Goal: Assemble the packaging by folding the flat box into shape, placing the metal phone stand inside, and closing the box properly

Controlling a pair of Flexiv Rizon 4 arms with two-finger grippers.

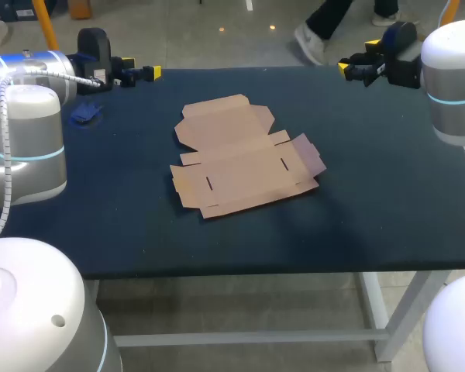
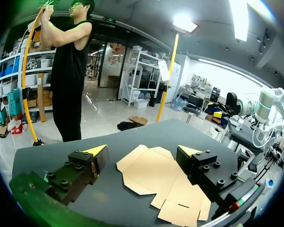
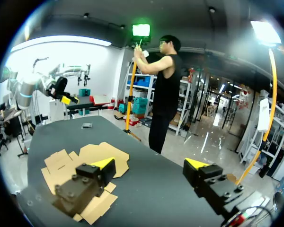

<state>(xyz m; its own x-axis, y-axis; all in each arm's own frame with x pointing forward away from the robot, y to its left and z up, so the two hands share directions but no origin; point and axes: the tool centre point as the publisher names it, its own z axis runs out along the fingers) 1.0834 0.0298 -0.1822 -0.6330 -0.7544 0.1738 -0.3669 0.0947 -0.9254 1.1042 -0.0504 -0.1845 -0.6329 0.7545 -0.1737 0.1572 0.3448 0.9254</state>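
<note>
The flat brown cardboard box (image 1: 244, 159) lies unfolded in the middle of the dark table, flaps spread. A small blue object (image 1: 85, 112), perhaps the phone stand, rests near the far left edge; in the right wrist view it is a small dark piece (image 3: 87, 125) beyond the box (image 3: 61, 163). My left gripper (image 1: 149, 74) hovers open over the far left edge, holding nothing. My right gripper (image 1: 349, 71) hovers open over the far right edge, also holding nothing. In the left wrist view the box (image 2: 161, 175) lies ahead of the open left gripper (image 2: 143, 151). The open right gripper (image 3: 150, 164) shows bare table between its fingers.
The dark blue table (image 1: 387, 201) has bare cloth all around the box. My right arm (image 2: 265, 104) shows across the table in the left wrist view, and my left arm (image 3: 61, 90) in the right wrist view.
</note>
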